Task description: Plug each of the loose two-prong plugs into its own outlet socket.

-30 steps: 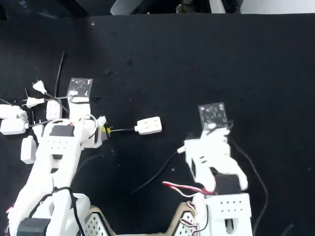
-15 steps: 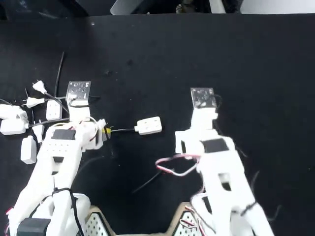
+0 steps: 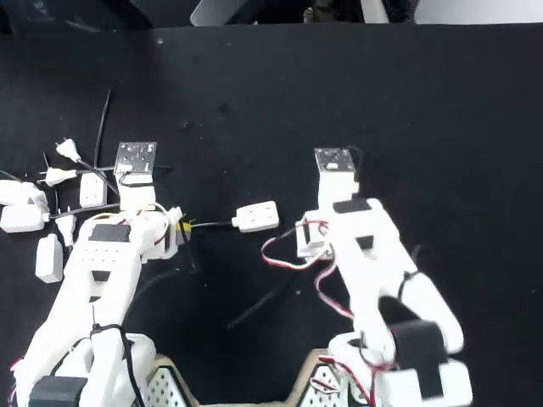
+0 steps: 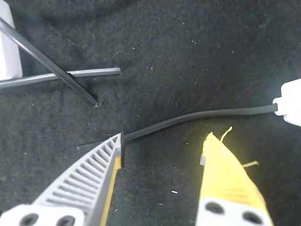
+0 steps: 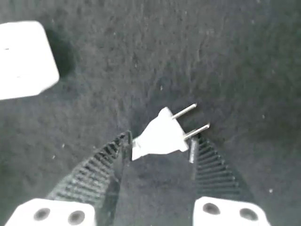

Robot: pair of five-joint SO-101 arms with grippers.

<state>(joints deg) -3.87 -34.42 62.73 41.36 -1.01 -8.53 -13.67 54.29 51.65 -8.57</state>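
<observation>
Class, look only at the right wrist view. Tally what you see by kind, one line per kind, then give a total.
two-prong plug: 1
white outlet block: 1
gripper fingers: 2
Total: 4

A black cloth (image 3: 424,102) covers the table, flecked with pale lint. Beyond the cloth's far edge sit a light grey curved shape (image 3: 225,10) and a white patch (image 3: 475,8). Two thin black strips (image 4: 66,74) lie crossed on the cloth.
</observation>
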